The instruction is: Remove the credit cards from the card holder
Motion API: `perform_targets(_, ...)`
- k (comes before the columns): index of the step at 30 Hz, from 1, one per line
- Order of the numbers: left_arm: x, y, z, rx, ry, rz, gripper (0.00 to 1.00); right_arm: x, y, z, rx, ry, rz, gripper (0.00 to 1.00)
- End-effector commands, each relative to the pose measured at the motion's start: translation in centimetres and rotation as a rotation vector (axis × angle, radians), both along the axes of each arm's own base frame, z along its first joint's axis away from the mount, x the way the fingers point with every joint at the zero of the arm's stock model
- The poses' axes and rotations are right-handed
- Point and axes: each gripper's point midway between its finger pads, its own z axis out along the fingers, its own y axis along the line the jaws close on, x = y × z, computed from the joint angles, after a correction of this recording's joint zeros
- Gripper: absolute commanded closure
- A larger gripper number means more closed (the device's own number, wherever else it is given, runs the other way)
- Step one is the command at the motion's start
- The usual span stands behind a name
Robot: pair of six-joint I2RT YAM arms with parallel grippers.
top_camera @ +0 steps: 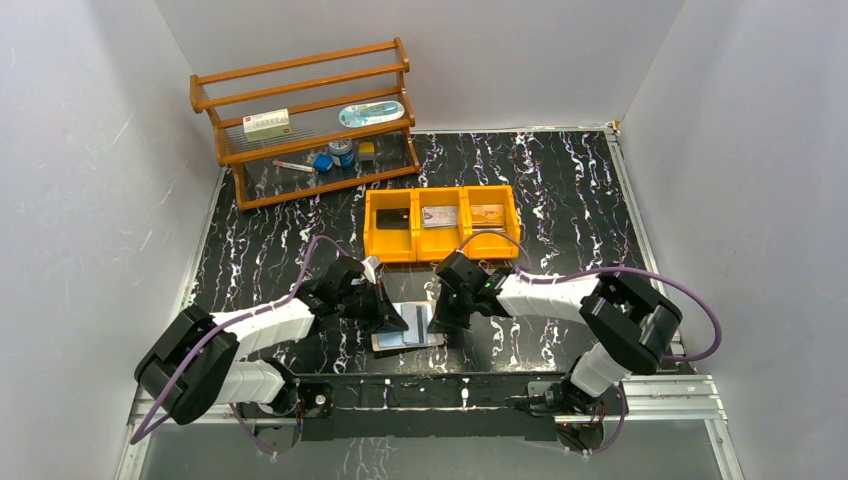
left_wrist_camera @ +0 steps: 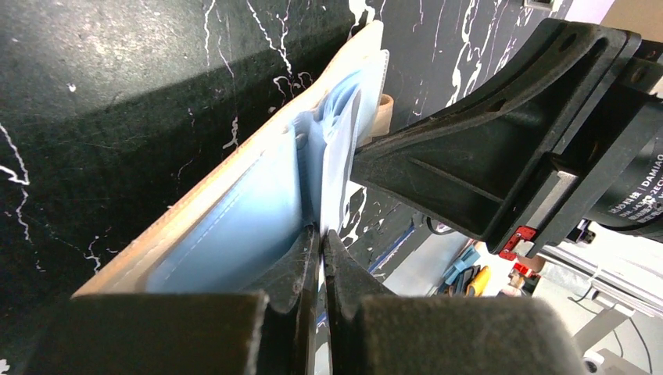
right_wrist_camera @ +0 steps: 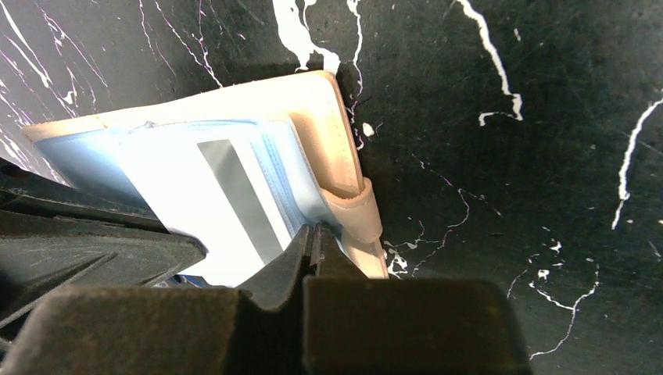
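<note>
The card holder (top_camera: pixel 400 343) lies open on the black marbled table, tan cover (right_wrist_camera: pixel 313 101) down and pale blue pocket panels (left_wrist_camera: pixel 234 219) up. A white credit card with a grey stripe (right_wrist_camera: pixel 234 187) sticks partway out of a pocket. My left gripper (top_camera: pixel 395 318) comes in from the left, and its jaws (left_wrist_camera: pixel 320 234) are shut on the card's thin edge (left_wrist_camera: pixel 340 156). From the right, my right gripper (top_camera: pixel 437 322) is shut (right_wrist_camera: pixel 315 232) on the holder's edge beside the tan loop (right_wrist_camera: pixel 356 219). Its black fingers (left_wrist_camera: pixel 438 156) fill the right of the left wrist view.
A yellow three-compartment bin (top_camera: pixel 367 225) stands just behind the holder with a dark card (top_camera: pixel 392 217), a silvery card (top_camera: pixel 438 217) and a tan card (top_camera: pixel 488 213) in it. A wooden rack (top_camera: pixel 300 120) of small items stands at the back left.
</note>
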Motion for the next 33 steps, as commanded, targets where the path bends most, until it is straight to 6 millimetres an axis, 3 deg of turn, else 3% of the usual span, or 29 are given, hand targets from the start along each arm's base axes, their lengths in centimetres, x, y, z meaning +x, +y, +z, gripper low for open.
perform_targets(1, 0.0, 0.0, 1.1, -0.061, 0.008, -0.003, 1.0, -0.4, -3.1, -2.0, -0.142, 0.006, -0.023, 1.0)
perform_targets(9, -0.2, 0.7, 0.6, -0.022, 0.009, -0.026, 0.99, -0.1, -2.1, -0.6, -0.088, -0.01, -0.006, 0.99)
perform_targets(16, -0.1, 0.8, 0.4, -0.006, 0.007, -0.027, 0.98, 1.6, 1.4, 4.6, 0.071, -0.11, 0.066, 0.78)
perform_targets(20, 0.0, 0.9, 0.3, 0.007, 0.002, -0.025, 0.97, 1.9, 3.9, 6.2, 0.173, -0.128, 0.113, 0.68)
perform_targets(24, -0.1, 1.0, 0.2, 0.011, 0.006, -0.026, 0.97, 2.1, 4.4, 4.1, 0.142, -0.08, 0.104, 0.66)
perform_targets(28, 0.0, 1.0, 0.3, 0.01, 0.001, -0.03, 0.96, 1.7, 3.2, 1.1, 0.071, -0.036, 0.062, 0.66)
perform_targets(33, -0.1, 0.9, 0.4, 0.002, 0.001, -0.028, 0.93, 1.1, 2.3, -1.0, 0.029, 0.007, 0.055, 0.66)
